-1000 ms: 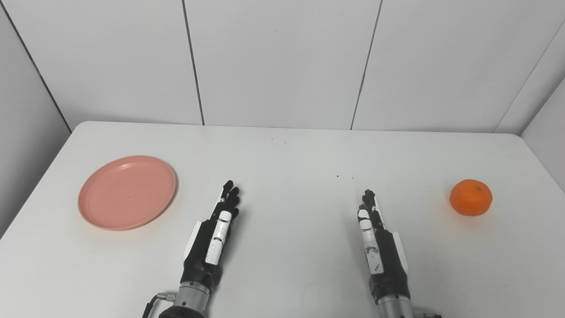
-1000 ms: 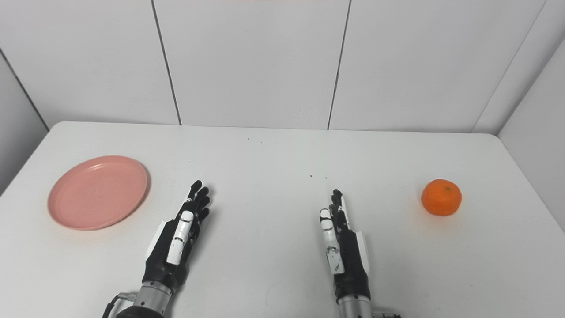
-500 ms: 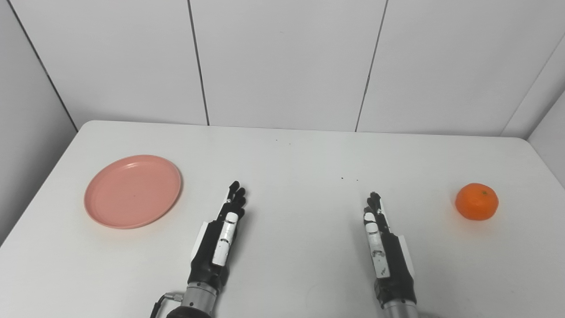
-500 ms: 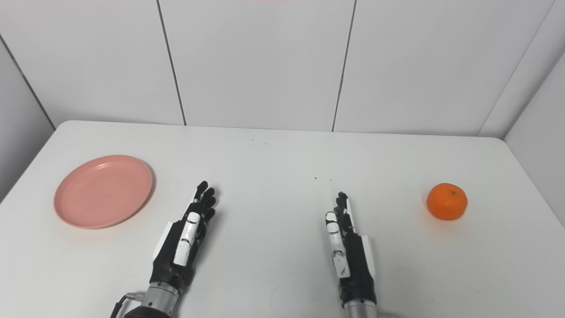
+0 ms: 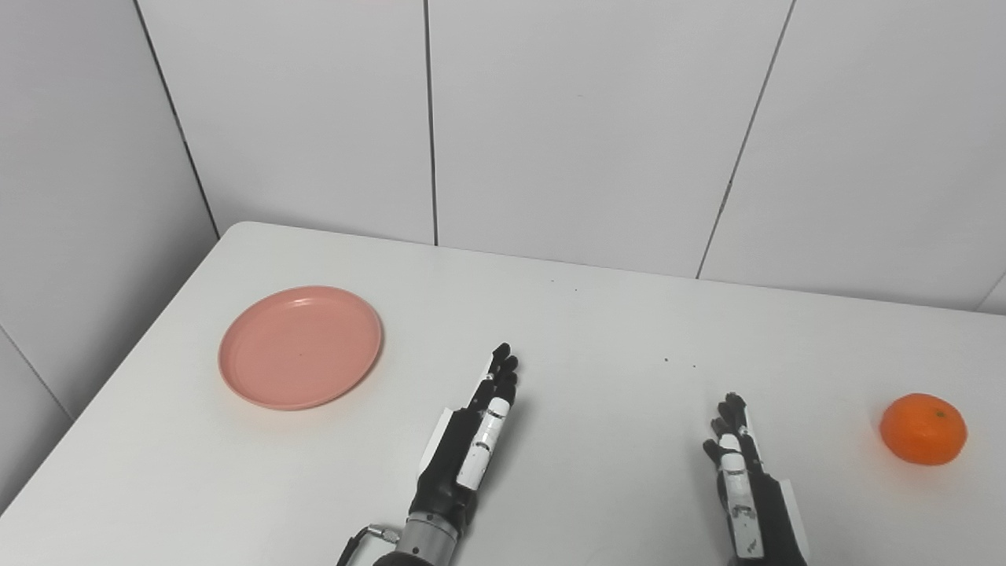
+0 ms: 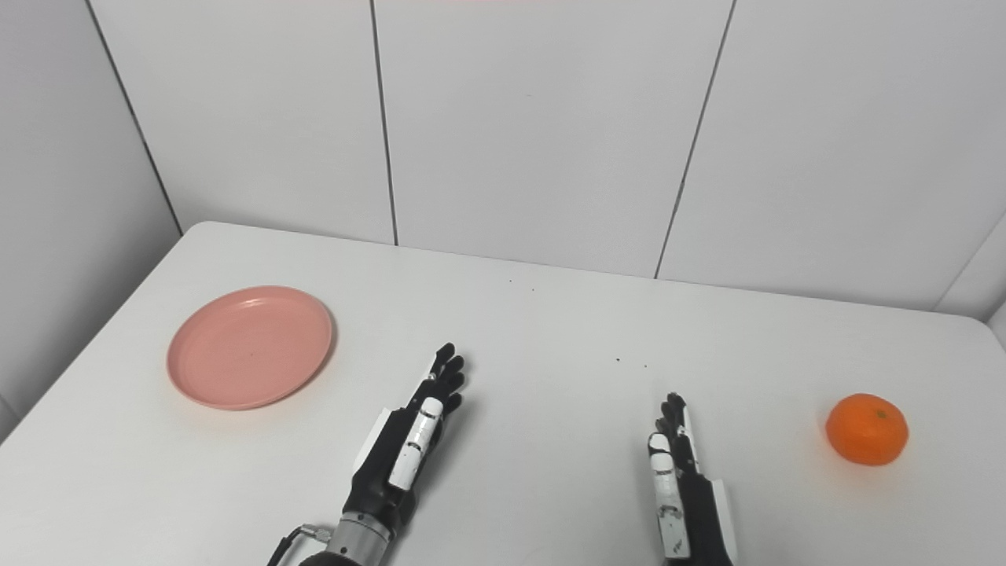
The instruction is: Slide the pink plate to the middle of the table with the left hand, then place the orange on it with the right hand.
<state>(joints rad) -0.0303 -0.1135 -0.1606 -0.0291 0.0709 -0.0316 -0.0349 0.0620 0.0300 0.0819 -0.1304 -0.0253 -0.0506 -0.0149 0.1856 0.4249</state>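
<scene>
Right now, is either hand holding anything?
No. The left hand and right hand are both open, apart from the pink plate and the orange.

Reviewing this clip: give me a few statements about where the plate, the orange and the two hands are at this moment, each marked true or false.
1. The pink plate lies on the table's left part, with nothing on it. True.
2. The orange sits on the plate. False: it rests on the bare table, far right.
3. The left hand touches the plate. False: it is apart from it, fingers extended.
4. The right hand holds nothing. True.
5. The orange lies between the two hands. False: it is to the right of the right hand.
</scene>
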